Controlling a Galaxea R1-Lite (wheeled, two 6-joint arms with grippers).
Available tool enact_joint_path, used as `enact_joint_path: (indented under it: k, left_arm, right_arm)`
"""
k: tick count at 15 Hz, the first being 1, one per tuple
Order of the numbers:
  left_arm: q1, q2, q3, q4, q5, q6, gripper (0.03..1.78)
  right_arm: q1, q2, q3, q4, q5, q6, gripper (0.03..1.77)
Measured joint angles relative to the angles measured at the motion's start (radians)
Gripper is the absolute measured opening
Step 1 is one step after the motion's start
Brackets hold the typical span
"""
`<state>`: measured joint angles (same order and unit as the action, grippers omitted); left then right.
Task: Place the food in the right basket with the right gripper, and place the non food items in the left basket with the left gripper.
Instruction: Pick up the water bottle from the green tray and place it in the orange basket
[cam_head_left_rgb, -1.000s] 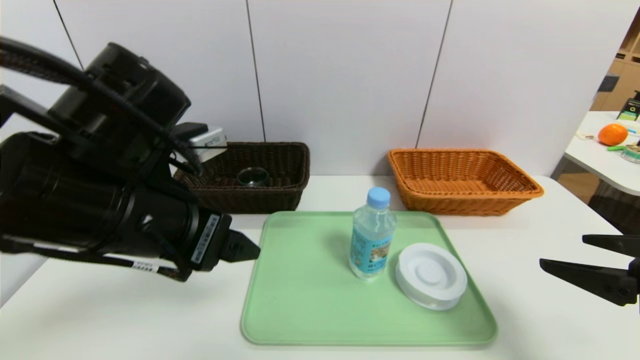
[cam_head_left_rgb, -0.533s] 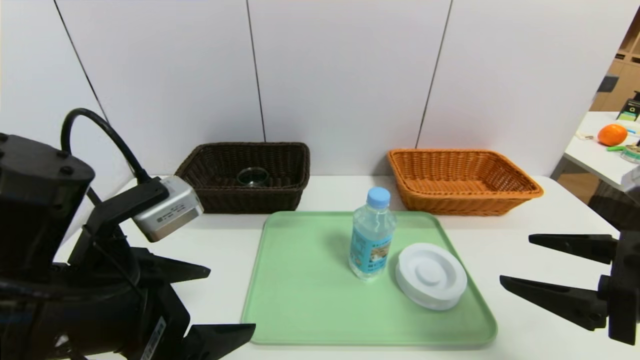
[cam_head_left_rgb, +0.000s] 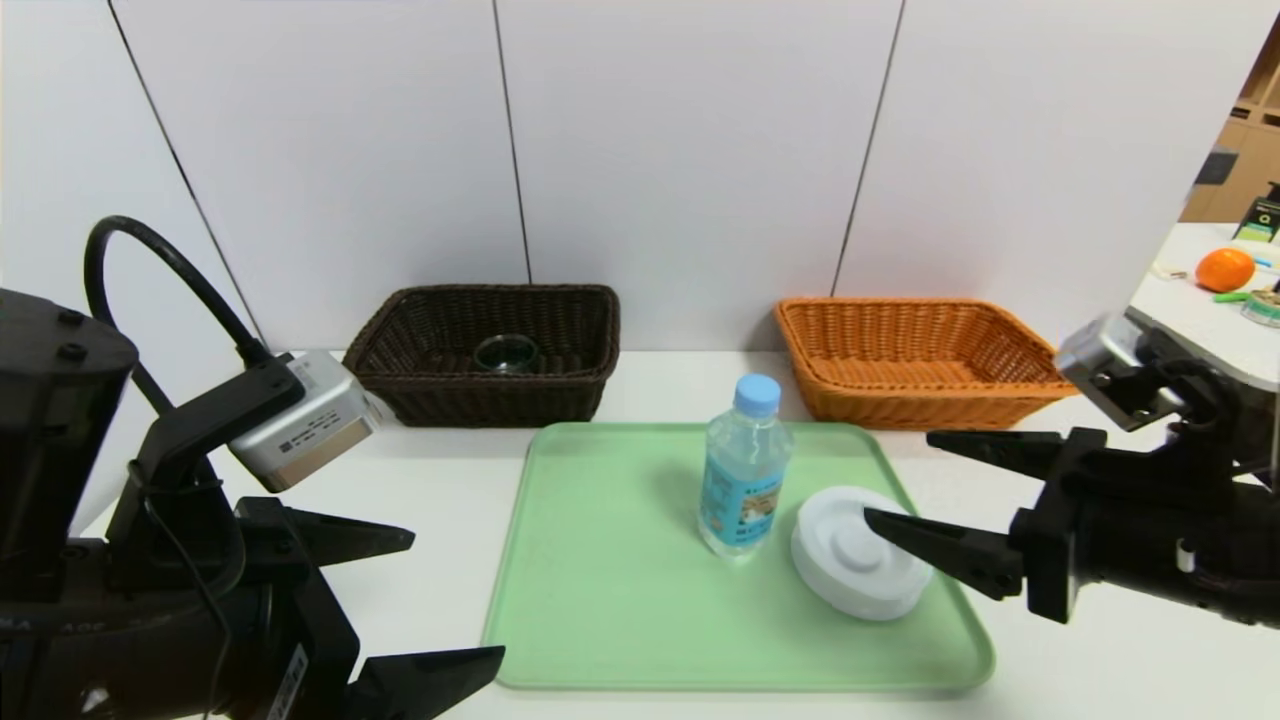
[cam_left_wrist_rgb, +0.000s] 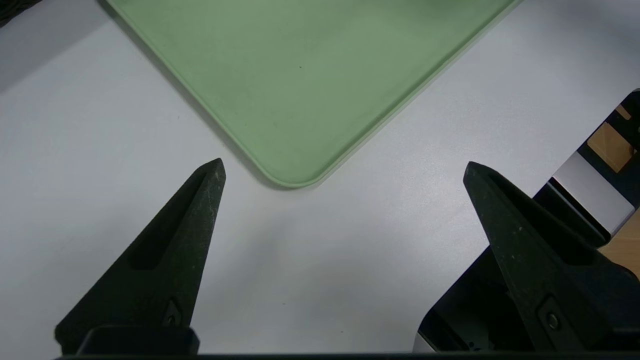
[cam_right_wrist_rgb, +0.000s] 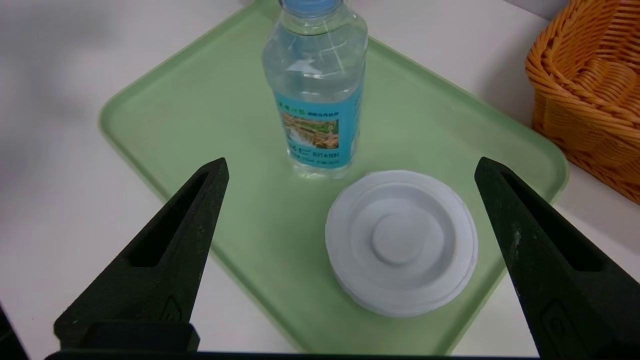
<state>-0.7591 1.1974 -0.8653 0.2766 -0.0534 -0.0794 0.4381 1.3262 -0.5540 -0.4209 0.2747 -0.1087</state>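
Right pincer (cam_head_left_rgb: 905, 478) spread wide, low over the green plastic tray (cam_head_left_rgb: 600, 620). Small clear water bottle with light-blue cap (cam_right_wrist_rgb: 315, 90) upright straight ahead; round white ridged lid (cam_right_wrist_rgb: 400, 242) nearer, between tips. Best clearing the lid, then clamping the label band. Left pincer (cam_left_wrist_rgb: 345, 167) apart, idle over white desk (cam_left_wrist_rgb: 100, 150).

Water bottle (cam_head_left_rgb: 744, 468): clear glossy plastic, paper-look printed label, smooth blue cap. White lid (cam_head_left_rgb: 861, 551) beside it: matt plastic, ringed. Tray (cam_head_left_rgb: 600, 600) under both: smooth matt green plastic. Behind the tray, orange basket (cam_head_left_rgb: 925, 362) and dark brown basket (cam_head_left_rgb: 490, 352): rough woven wicker. Table (cam_head_left_rgb: 440, 490): smooth white.
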Motion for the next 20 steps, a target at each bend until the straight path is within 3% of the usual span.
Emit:
enact_joint_path:
  k: [5, 11, 17, 20]
  left_arm:
    - [0.001, 0.01, 0.0, 0.0, 0.001, -0.003, 1.69]
    - [0.007, 0.026, 0.0, -0.001, 0.005, -0.006, 1.69]
    - [0.008, 0.034, 0.007, -0.001, 0.005, -0.007, 1.69]
    - [0.015, 0.036, 0.013, -0.003, 0.004, -0.006, 1.69]
  right_arm:
    - [0.107, 0.159, 0.01, -0.222, -0.11, 0.003, 1.7]
    - [0.201, 0.274, -0.013, -0.303, -0.203, 0.022, 1.7]
    - [0.233, 0.398, -0.015, -0.471, -0.325, 0.057, 1.7]
    - [0.248, 0.443, -0.026, -0.491, -0.374, 0.099, 1.7]
